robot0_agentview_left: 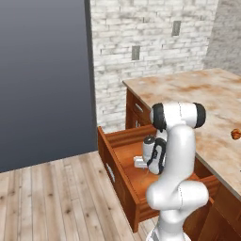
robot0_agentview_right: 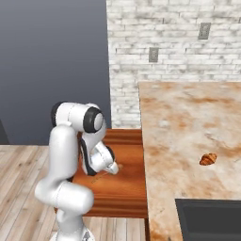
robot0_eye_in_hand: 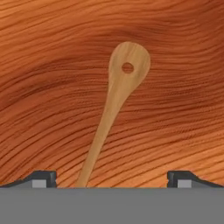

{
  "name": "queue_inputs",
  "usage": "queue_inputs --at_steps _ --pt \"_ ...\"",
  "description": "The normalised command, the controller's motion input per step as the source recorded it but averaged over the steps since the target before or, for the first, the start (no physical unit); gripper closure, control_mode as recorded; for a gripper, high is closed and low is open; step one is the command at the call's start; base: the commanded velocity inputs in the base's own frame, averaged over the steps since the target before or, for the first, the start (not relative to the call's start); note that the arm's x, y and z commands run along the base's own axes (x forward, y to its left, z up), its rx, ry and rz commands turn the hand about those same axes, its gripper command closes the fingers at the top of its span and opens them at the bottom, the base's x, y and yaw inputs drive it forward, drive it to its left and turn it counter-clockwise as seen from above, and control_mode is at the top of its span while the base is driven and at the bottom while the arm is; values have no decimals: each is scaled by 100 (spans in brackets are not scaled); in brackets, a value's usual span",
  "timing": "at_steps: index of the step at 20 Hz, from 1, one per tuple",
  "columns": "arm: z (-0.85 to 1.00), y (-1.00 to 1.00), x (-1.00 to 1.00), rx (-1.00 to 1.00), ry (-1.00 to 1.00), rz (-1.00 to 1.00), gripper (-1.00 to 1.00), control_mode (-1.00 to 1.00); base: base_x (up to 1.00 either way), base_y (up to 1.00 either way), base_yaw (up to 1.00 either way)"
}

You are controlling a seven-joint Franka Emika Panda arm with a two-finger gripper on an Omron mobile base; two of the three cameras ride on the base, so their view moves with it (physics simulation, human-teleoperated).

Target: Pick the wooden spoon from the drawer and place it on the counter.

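Left base view: no writing or label readable anywhere. Drawer [robot0_agentview_left: 123, 164] pulled wide open from the reddish-brown cabinets, white arm bent down into it, gripper [robot0_agentview_left: 140, 163] low over the drawer floor; fingers too small to judge there. Counter [robot0_agentview_left: 197, 94] stretching behind and to the right, with a croissant [robot0_agentview_left: 235, 134] at the right edge. Brick wall [robot0_agentview_left: 150, 42] behind, carrying two grey outlets.

Right base view: gripper [robot0_agentview_right: 112, 168] just above the drawer [robot0_agentview_right: 120, 188] floor, partly masked by the arm's own links. Croissant [robot0_agentview_right: 208, 159] well apart on the counter [robot0_agentview_right: 188, 132]; black cooktop [robot0_agentview_right: 209, 219] at the lower right corner.

Hand view: fingertips [robot0_eye_in_hand: 43, 178] spread wide, gripping nothing. Wooden spoon [robot0_eye_in_hand: 114, 105] flat on the drawer floor between them, bowl with a small hole pointing away, handle running down toward the left tip, nearer it than the right. Nothing else lying beside the spoon.
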Motion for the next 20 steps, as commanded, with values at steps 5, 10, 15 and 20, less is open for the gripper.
queue_inputs --at_steps 5,10,15,20 --pt "-53 0 57 0 0 0 -100 -100 0 0 0" --pt "-52 0 38 0 0 0 100 -100 0 0 0" --pt "-36 -4 0 6 0 0 100 -100 0 0 0" --pt "7 0 0 8 -9 -3 100 -100 0 0 0"
